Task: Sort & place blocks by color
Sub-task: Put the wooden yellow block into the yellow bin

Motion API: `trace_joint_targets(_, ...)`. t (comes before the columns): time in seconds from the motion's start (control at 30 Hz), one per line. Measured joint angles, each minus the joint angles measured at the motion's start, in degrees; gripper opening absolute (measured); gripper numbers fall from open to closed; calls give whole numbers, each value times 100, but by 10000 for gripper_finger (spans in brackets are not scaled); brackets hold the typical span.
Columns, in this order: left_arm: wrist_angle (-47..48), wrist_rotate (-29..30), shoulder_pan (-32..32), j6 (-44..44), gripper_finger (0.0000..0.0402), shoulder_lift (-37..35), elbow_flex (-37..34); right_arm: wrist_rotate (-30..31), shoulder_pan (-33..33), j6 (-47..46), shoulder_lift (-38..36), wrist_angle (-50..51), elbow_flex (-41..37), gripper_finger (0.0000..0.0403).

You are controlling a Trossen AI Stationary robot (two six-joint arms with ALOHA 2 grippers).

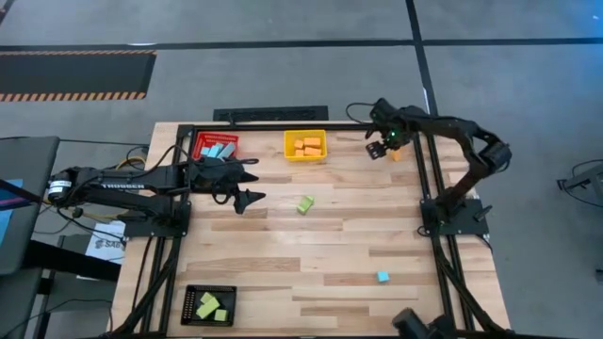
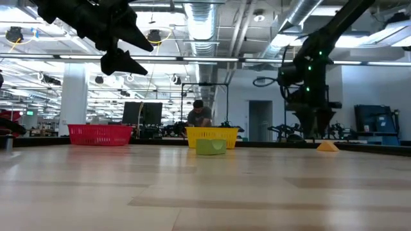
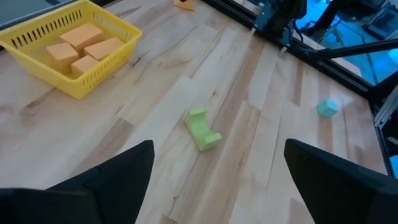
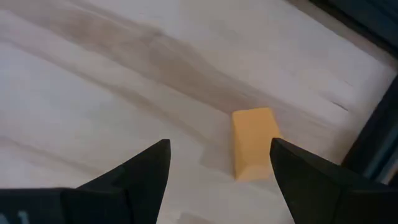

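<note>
High view is the only one that gets the whole wooden table, and it's also the only one showing the black tray, off at the near corner well away from both claws, with what looks like three green blocks in it. The red tray sits right by the left arm's wrist with light blue blocks inside, count unclear. The yellow tray lies between the two claws; the left wrist view shows four orange blocks in it.

The left gripper hangs in the air with its fingers spread wide, holding nothing. A single loose green block lies on the table just ahead of it. One loose blue block sits well apart from both claws.

The right gripper is partly open and empty, right over a lone orange block, which the right wrist view shows lying between its fingers, nearer one of them.
</note>
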State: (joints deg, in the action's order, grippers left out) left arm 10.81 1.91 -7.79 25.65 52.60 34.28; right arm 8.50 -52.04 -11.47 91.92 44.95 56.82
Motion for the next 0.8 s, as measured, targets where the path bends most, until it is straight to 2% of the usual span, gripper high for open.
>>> trace_joint_targets(0.17,7,-56,0,116,348,0,0,50,-360,203,352,360,53,292)
trace_joint_targets(0.4,24,-61,0,118,348,2,0,464,-317,20,396,489,151,284)
trace_joint_targets(0.57,18,-9,0,118,348,1,0,134,-508,-69,411,668,26,284)
trace_joint_targets(0.8,2,44,0,82,348,1,0,-57,-317,-5,420,275,-33,284)
